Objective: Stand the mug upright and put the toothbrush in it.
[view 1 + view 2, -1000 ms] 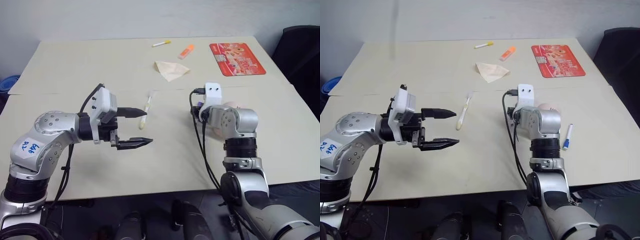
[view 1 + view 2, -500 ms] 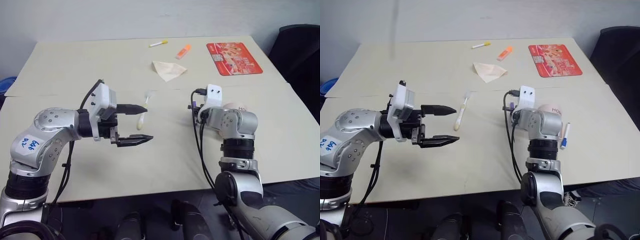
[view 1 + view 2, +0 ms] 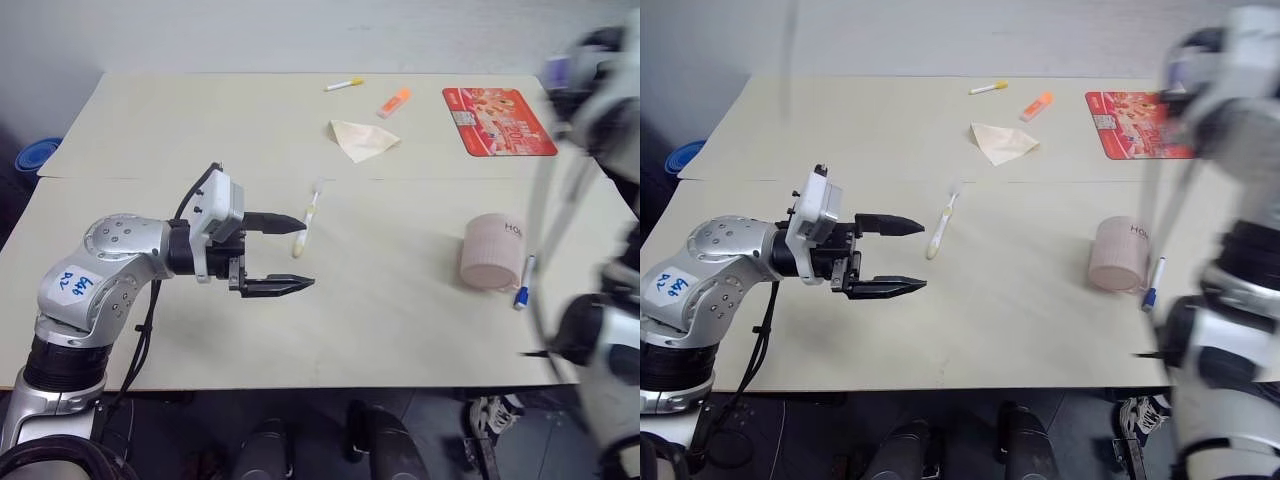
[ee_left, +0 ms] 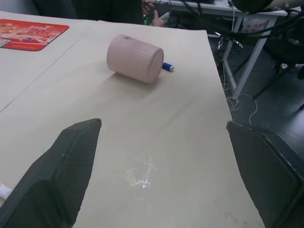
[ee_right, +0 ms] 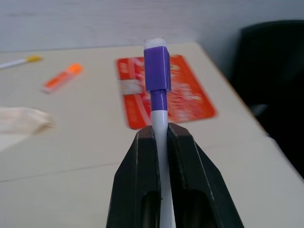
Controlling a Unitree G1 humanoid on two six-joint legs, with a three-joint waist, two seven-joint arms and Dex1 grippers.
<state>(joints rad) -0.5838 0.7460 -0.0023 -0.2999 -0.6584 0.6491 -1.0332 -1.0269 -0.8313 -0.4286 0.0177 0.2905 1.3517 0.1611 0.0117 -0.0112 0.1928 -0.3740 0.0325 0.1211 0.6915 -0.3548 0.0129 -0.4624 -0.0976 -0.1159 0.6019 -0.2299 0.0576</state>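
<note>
The pale pink mug (image 3: 493, 252) lies on its side on the cream table (image 3: 200, 130), out toward the table's right, at about four o'clock from the table's middle. Its base faces right in the left wrist view, and a white marker with a blue cap (image 3: 523, 283) lies just beside it at its three o'clock. The toothbrush (image 3: 305, 219) lies flat near the middle of the table, bristle head toward twelve o'clock, well apart from the mug at its nine o'clock.

The left gripper (image 3: 287, 252) hovers over the table with its two black fingers spread wide and nothing between them; the upper fingertip sits right at the toothbrush handle's lower end, though I cannot tell whether it touches.

In the right wrist view, the right gripper (image 5: 160, 135) has its fingers pinched together on a white marker with a purple cap (image 5: 158, 71), the cap sticking out past the fingertips. In the head views the right arm is a blur at the far right edge, raised above the table.

Toward twelve o'clock lie a crumpled tissue (image 3: 362, 139), an orange highlighter (image 3: 394, 101), a small pen with a yellow cap (image 3: 343, 85) and, at about one o'clock, a red mat (image 3: 497, 120).
</note>
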